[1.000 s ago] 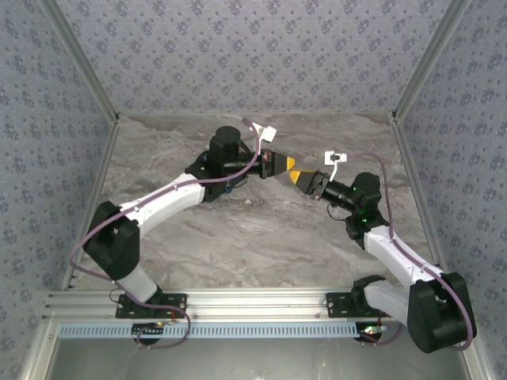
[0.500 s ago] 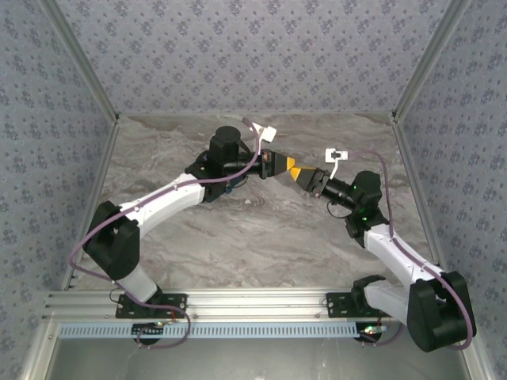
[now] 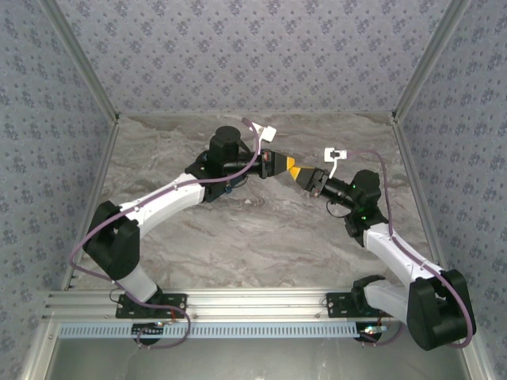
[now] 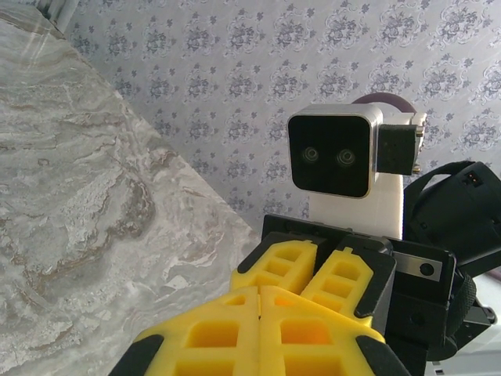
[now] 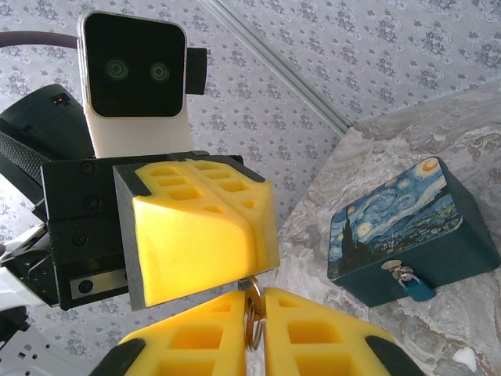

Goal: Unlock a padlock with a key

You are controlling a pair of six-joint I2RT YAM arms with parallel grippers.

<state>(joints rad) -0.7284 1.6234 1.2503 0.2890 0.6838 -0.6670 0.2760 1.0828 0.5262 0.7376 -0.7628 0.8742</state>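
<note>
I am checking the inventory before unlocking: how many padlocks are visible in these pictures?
1. The padlock hangs on the front latch of the starry-night box, which stands on the table in the right wrist view. Others may be hidden from these views.

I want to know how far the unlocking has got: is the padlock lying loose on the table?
No, the padlock hangs from the front of the starry-night box.

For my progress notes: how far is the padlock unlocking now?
Done: the key ring is lifted, up between both grippers. In hand: the right gripper pinches it under the shut left gripper. To do: the padlock hangs on the box, untouched.
</note>
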